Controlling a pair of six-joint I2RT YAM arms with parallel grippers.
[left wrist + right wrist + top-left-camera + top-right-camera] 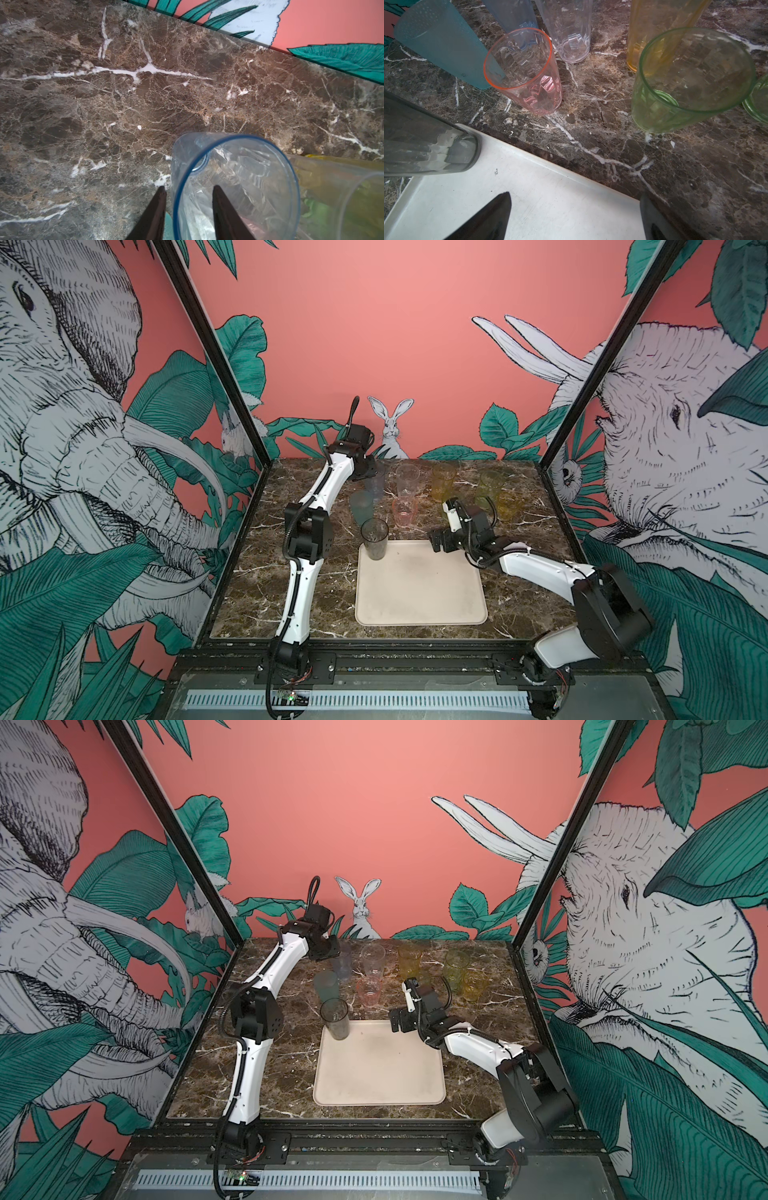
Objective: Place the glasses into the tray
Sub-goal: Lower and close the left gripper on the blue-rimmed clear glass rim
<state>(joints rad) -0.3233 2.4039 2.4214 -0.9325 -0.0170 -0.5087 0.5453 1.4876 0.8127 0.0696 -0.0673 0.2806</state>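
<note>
The left end effector (188, 187) straddles the blue glass (249, 176) wall

A crooked squeeze could tip it into the clear glass (342, 197) beside it. Its fingers (153, 214) are half spread, one inside, one outside, not pinching yet. The right end effector (575, 195) is spread wide, empty, over the tray (419, 601), where only the grey glass (375, 541) stands.

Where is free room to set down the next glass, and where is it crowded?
Free: nearly the whole tray, all but its far left corner, where the grey glass stands; the right gripper hangs open over its far edge. Also the marble strip between the tray and the pink glass. Crowded: the back of the table, among the other glasses.
</note>
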